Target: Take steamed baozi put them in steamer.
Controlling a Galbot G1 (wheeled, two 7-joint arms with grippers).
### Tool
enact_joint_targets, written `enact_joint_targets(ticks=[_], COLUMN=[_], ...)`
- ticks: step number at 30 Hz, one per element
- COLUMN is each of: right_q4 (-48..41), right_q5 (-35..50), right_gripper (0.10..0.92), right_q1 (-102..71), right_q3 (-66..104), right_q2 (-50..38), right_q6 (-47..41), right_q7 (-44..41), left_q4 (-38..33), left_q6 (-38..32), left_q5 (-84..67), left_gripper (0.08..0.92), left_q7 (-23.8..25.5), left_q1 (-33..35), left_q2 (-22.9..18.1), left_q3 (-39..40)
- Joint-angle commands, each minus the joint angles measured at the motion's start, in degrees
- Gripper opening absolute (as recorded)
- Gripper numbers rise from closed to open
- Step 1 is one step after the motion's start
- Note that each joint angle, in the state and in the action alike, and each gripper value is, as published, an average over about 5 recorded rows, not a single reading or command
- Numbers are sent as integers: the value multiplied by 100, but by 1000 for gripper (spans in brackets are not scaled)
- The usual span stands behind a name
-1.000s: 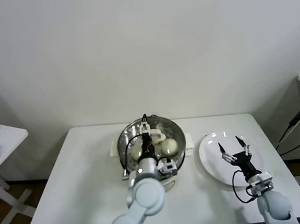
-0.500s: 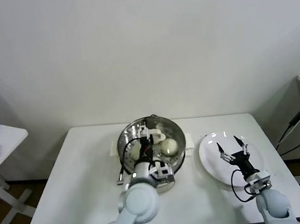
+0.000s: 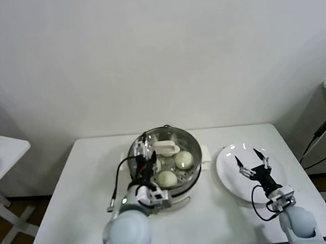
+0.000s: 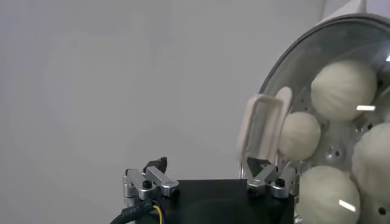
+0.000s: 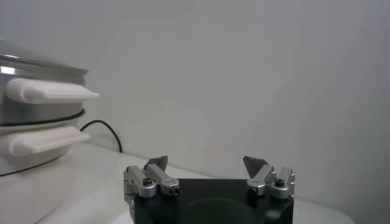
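Note:
The steamer (image 3: 190, 141) stands at the table's middle, a shiny steel pot on a white base. Several off-white baozi lie on its perforated tray, one at the front (image 3: 167, 178) and one at the right (image 3: 183, 159). My left gripper (image 3: 146, 155) hangs open and empty over the steamer's left rim. In the left wrist view (image 4: 207, 165) the baozi (image 4: 343, 88) and a white handle (image 4: 262, 131) show beyond its jaws. My right gripper (image 3: 251, 163) is open and empty above the bare white plate (image 3: 229, 170). The right wrist view (image 5: 206, 163) shows the steamer (image 5: 30, 115) from the side.
The white table (image 3: 88, 179) has the steamer in the middle and the plate to the right. A small side table (image 3: 1, 151) stands far left. A black cable (image 3: 322, 137) hangs at the far right.
My left gripper has moved left from above the steamer's middle to its left rim, uncovering a baozi at the front of the tray. The right arm has barely moved.

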Motion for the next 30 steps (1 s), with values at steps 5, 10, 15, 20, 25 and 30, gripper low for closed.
enact_joint_targets(ticks=[5, 10, 15, 20, 25, 30], right_q4=[129, 314, 736, 886, 1017, 1123], right_q5=[323, 356, 582, 669, 778, 923], right_gripper=[823, 823, 823, 823, 823, 823], right_q1=[-203, -376, -660, -863, -1087, -1285], right_q3=[-68, -154, -210, -271, -354, -411], right_q2=[-96, -79, -84, -156, -242, -240], right_q6=[215, 351, 289, 302, 320, 385], right_q7=[120, 247, 378, 467, 585, 631], left_q4=[-442, -168, 305, 728, 1096, 1348], left_q6=[-2875, -3748, -4310, -4638, -4911, -5148], left_q5=[-4840, -6584, -7314, -7263, -6900, -6633], left_gripper=[823, 823, 823, 823, 823, 823], left_q7=[-2071, -1944, -1821, -1811, -1698, -1612], left_q1=[2042, 2564, 2846, 2875, 2842, 2803], left_q2=[347, -77, -384, -769, -1085, -1178], left_q3=[-3064, -4306, -4814, -4799, -4672, -4583])
